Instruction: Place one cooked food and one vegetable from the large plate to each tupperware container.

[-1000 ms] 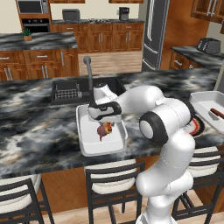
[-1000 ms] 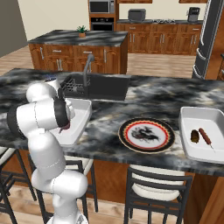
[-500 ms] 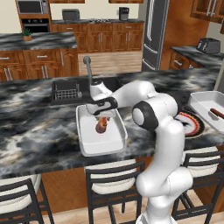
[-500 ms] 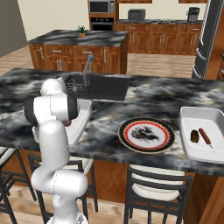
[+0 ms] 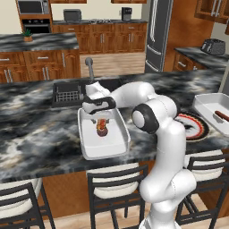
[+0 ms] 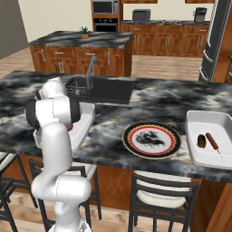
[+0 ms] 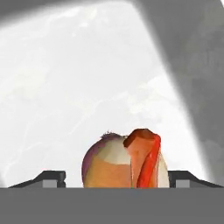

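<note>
Lay in the left tub (image 5: 103, 142) on the counter (image 5: 36, 138): a hot dog in a tan bun against a round purple vegetable (image 7: 107, 166). Hovered just above them: gripper (image 5: 99, 117), tips spread wide to either side, clamped on nothing. Reached left and forward from the base, forearm level over the tub, hand pointed down. Sat right of that tub: plate (image 6: 152, 139), bare; beyond it, right tub (image 6: 213, 144) with two dark pieces. Read no writing anywhere.
</note>
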Robot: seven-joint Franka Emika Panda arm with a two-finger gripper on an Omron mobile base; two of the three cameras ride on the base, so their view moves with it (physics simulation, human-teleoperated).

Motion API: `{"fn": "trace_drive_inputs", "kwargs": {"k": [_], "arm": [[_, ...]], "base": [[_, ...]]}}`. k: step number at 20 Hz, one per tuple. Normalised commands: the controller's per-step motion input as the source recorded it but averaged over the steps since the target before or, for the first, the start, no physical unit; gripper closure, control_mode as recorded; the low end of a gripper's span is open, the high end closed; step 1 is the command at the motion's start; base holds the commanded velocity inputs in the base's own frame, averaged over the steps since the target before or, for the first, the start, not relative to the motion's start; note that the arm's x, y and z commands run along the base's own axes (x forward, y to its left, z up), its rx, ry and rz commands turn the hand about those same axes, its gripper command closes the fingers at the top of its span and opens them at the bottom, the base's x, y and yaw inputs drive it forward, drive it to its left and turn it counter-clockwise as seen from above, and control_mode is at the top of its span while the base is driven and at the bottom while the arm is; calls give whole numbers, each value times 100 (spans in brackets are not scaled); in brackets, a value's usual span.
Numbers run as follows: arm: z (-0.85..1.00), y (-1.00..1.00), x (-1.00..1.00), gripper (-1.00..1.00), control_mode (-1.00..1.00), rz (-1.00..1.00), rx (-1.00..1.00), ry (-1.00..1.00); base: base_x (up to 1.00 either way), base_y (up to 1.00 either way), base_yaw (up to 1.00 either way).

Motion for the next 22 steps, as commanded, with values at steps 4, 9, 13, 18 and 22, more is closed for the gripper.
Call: {"fn": "trace_drive_inputs", "kwargs": {"k": [4,9,13,18,22], "arm": [[-5,-2,-36,-100,-100,0,0,0],[6,0,-36,-100,-100,0,0,-3],[45,41,-39,-100,-100,0,11,-1],[59,15,-39,-100,-100,0,19,0],[58,-31,-67,-100,-100,-2,9,-1]], "base": [[0,0,0],[0,0,0],[0,0,0],[0,0,0],[0,0,0]]}}
